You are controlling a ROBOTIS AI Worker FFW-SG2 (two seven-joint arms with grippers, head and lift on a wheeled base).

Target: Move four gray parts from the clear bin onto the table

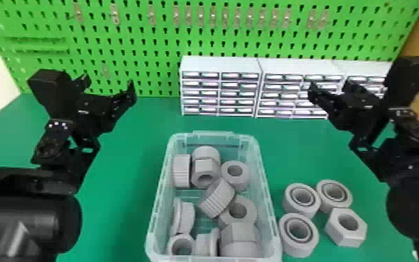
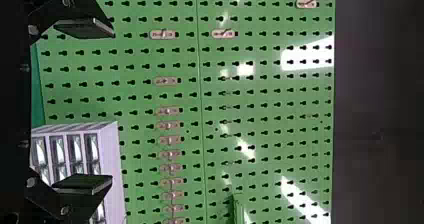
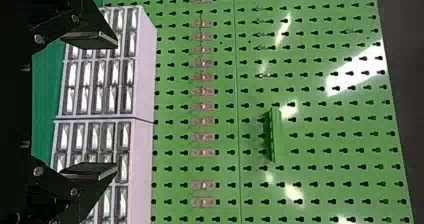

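My left gripper (image 1: 109,82) is raised over the table's left side, left of the clear bin (image 1: 160,195); my right gripper (image 1: 329,87) is raised on the other side, beyond the bin's right wall. In the left wrist view the left gripper (image 2: 107,106) has its fingers wide apart with nothing between them, and so does the right gripper (image 3: 115,104) in the right wrist view. Several gray parts lie jumbled in the bin, among them a ring (image 1: 242,181) and a ribbed piece (image 1: 215,198). Right of the bin, three gray rings (image 1: 299,240) and a hex nut (image 1: 337,235) rest on the table.
White drawer cabinets (image 1: 221,66) line the table's back edge in front of a green pegboard (image 1: 156,41) with small metal hooks. The green table (image 1: 125,181) has bare surface left of the bin and between bin and cabinets.
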